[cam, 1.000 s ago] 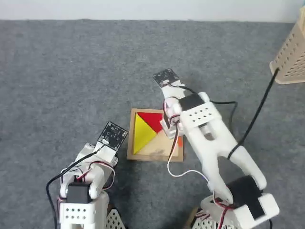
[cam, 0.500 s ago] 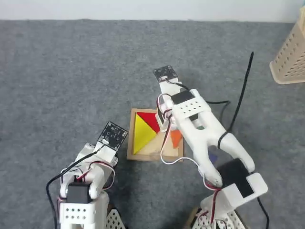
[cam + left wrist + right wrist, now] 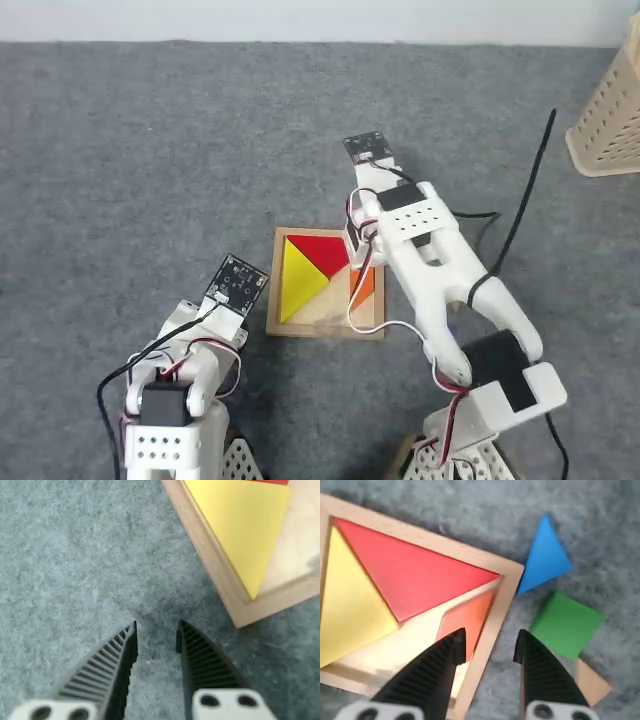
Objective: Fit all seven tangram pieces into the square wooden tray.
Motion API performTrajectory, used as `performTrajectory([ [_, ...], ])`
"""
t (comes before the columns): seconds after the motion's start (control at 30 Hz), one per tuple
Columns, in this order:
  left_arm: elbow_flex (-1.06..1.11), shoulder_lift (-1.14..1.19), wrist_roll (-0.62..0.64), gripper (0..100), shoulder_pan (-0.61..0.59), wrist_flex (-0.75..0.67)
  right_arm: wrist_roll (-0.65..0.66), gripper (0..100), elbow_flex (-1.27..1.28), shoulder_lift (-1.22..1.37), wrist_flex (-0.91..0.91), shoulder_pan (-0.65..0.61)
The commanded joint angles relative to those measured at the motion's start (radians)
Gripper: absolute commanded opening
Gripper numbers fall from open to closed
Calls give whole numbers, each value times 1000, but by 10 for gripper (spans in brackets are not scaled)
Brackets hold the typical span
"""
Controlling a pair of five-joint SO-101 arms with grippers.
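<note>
Right wrist view: your right gripper [image 3: 490, 632] hangs parted and empty, so pinch the thin, likely stiff, light green square [image 3: 565, 625] across opposite edges.

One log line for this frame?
tray: yellow triangle, red triangle, orange piece in | right hand open over tray rim | left hand open over carpet | outside: blue triangle, green square, tan piece

From above, your right arm [image 3: 432, 268] covers the upper right corner of the tray [image 3: 310, 329] but leaves most of the orange piece [image 3: 366, 287] in view, the left wrist view cuts off the yellow triangle [image 3: 245, 530], and the tan piece [image 3: 593, 684] sits partly behind the right tool [image 3: 490, 634].
</note>
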Motion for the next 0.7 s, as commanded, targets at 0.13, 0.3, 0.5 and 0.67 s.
performTrajectory([
  [0.13,-12,-21,11,119,-5,-2,-6,41,-55,65,7,12],
  [0.3,-12,-21,11,119,-5,-2,5,7,-55,113,41,8],
  [0.5,-12,-21,11,119,-5,-2,35,6,0,61,47,-58],
  [0.67,-12,-21,11,119,-5,-2,52,6,89,-35,-12,-108],
])
